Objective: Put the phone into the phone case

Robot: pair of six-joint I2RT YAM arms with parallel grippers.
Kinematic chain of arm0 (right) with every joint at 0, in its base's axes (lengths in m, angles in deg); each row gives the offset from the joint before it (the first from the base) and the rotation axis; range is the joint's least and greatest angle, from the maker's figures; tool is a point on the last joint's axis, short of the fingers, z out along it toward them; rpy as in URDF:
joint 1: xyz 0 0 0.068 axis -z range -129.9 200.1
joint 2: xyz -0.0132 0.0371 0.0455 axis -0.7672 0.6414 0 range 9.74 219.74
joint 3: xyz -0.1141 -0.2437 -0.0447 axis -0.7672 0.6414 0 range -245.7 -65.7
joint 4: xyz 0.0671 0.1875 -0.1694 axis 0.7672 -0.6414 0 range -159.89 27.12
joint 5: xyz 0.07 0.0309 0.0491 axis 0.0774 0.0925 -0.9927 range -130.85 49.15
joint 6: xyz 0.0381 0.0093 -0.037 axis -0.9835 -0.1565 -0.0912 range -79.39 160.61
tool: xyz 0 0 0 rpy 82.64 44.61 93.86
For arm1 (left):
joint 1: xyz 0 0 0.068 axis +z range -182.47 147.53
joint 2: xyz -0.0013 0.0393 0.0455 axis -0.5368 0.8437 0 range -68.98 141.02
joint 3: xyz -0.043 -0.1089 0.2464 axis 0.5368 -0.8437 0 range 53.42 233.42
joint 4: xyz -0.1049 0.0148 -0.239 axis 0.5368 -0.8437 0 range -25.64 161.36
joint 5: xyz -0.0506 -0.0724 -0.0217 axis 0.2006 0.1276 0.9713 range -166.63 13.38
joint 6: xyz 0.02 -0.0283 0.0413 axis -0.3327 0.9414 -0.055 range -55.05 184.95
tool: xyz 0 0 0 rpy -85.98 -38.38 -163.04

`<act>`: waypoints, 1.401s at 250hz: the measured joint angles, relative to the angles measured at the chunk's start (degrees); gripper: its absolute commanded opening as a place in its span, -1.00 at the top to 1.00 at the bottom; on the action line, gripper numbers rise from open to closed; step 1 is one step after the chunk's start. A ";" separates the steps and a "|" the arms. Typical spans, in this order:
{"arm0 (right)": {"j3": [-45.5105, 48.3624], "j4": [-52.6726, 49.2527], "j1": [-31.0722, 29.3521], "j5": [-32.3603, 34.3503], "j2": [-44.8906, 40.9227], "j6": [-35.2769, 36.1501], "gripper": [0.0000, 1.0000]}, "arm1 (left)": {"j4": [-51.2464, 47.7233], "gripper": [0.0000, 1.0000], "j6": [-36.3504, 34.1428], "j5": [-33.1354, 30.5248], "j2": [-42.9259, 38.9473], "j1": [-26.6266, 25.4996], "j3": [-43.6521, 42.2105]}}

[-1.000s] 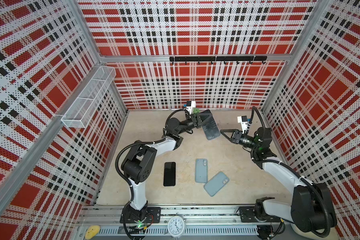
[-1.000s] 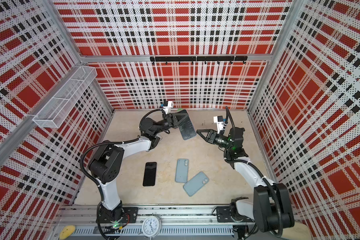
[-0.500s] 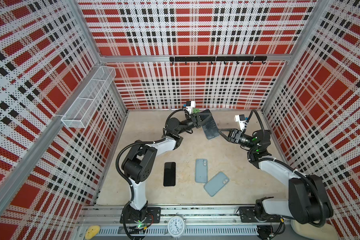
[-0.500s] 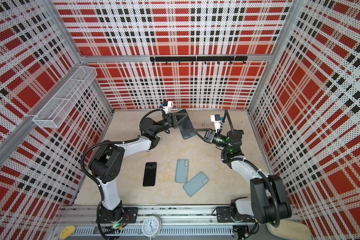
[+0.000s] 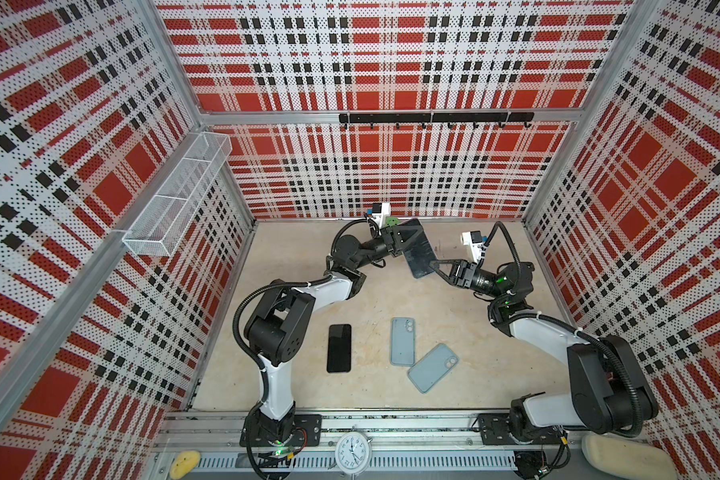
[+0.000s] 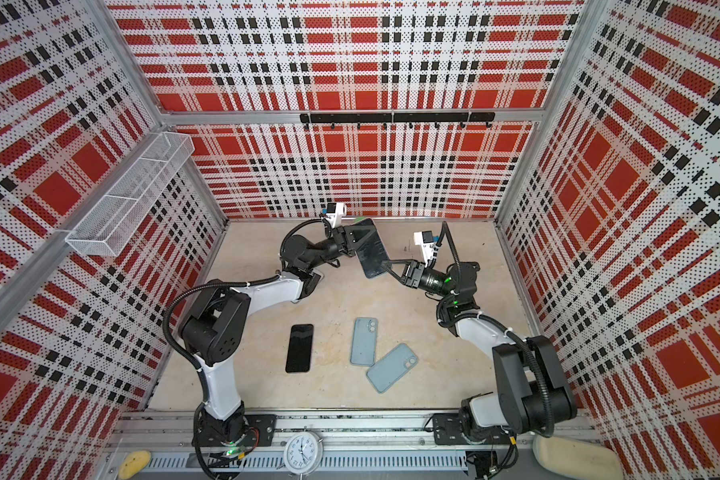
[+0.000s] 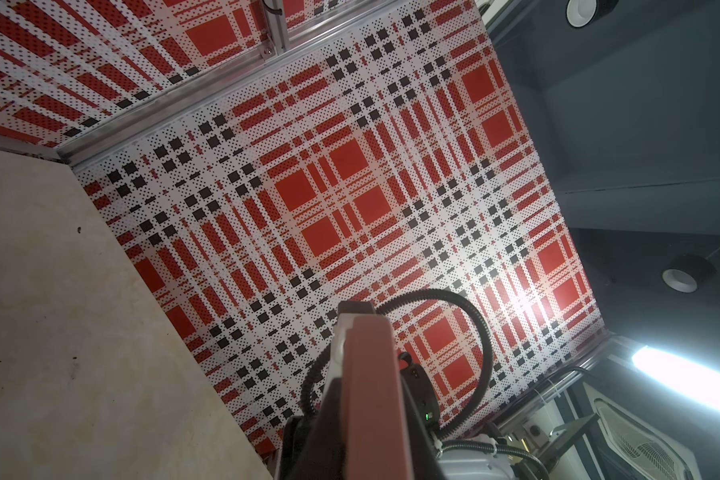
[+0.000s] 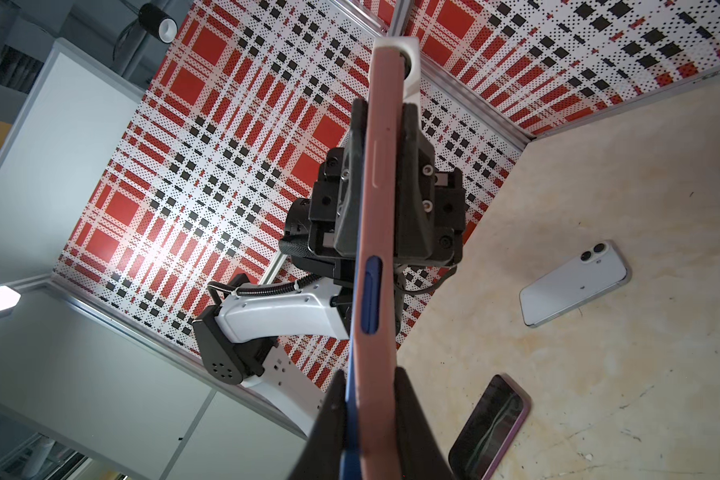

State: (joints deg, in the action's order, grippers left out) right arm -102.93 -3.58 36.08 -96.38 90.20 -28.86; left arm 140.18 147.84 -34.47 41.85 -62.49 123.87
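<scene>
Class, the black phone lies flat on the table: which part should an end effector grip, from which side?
Grip the black phone across its long edges near mid-length, coming straight down from above: it lies flat, and bare table borders both edges.

In both top views the left arm [image 5: 329, 286] is stretched toward upper centre, its gripper [image 5: 408, 239] clamped on the phone [image 5: 420, 255]. The right gripper [image 5: 435, 266] is extended leftward and closed on the phone's lower end.

Two pale blue phones [image 5: 403, 347] [image 5: 433, 368], one dark phone [image 5: 339, 348], one cased phone [image 5: 418, 249] (pink).
</scene>
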 measured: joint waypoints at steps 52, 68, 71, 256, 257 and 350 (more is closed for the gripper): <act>-1.05 -14.53 -0.46 4.66 -4.17 9.16 1.00 | -1.38 0.36 -0.02 -0.42 0.26 -0.02 -0.02; -2.05 -20.83 -0.85 6.88 -6.05 12.48 1.00 | -1.46 0.27 -0.02 -0.66 0.26 -0.02 0.00; -2.27 -22.05 -0.87 7.28 -6.40 13.25 1.00 | -1.46 0.26 -0.20 -0.70 0.26 -0.02 0.00; -6.43 -28.02 2.14 4.79 -4.35 11.39 1.00 | -1.90 0.77 -1.38 -3.02 0.26 -3.56 -3.91; -6.43 -28.02 2.14 4.79 -4.35 11.39 1.00 | -1.90 0.78 -1.36 -3.04 0.26 -3.56 -3.91; -6.67 -28.68 2.67 7.13 -4.35 11.13 0.15 | -1.11 1.00 -1.73 -4.52 0.26 -4.72 -3.89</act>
State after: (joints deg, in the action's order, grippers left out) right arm -109.60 -32.25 38.75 -89.26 85.85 -17.74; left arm 139.06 146.11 -39.00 42.11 -67.21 119.98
